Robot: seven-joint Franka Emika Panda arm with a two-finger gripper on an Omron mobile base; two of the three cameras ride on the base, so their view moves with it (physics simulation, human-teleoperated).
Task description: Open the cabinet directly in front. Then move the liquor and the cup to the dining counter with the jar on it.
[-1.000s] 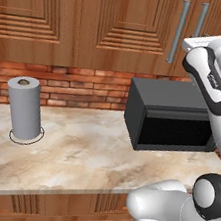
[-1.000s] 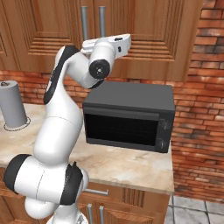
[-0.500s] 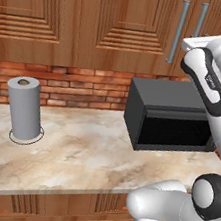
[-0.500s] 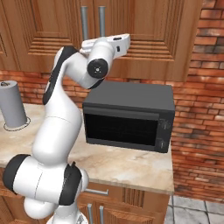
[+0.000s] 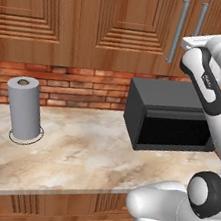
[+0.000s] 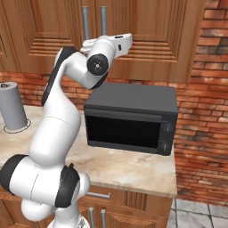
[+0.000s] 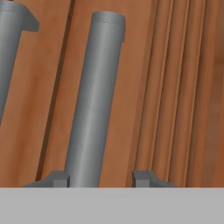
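The dark two-finger claw (image 7: 101, 178) stands partly open, its 2 tips either side of the lower end of a long silver bar handle (image 7: 94, 100), with the left tip right against the bar and the right tip a little apart; whether it grips I cannot tell. That handle belongs to the brown wooden wall cabinet (image 5: 121, 23) with raised-panel doors, still closed, directly beyond the claw. Below sits a black microwave (image 6: 129, 118) on the marble worktop (image 5: 85, 151), and far left a grey paper-towel roll (image 5: 26, 108).

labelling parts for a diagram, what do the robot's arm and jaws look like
The arm is glossy white with rounded, tube-like links, black bands and round dark grey joint caps. The flat white hand ends in the gripper, whose jaws are two small grey blocky tips. No cables visible, but a small pale marking on one black band.
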